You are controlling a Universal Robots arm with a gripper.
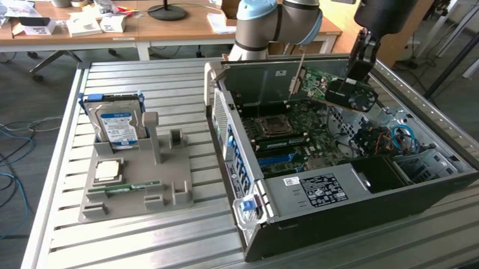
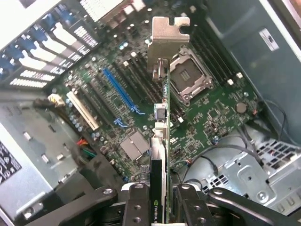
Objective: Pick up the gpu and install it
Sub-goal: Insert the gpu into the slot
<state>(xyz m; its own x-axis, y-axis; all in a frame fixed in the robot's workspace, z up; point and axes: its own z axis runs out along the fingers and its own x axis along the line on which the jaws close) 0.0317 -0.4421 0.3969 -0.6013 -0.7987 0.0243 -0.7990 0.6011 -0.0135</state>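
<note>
Black gripper jaws are pressed against both faces of the graphics card, which is pinched edge-on and held in the air over the open computer case. The card's long axis is carried outward from the gripper and ends in a silver bracket. Beneath it the motherboard is exposed. Its long blue slot is seen beside the card's line, set at an angle to it and not touched.
</note>
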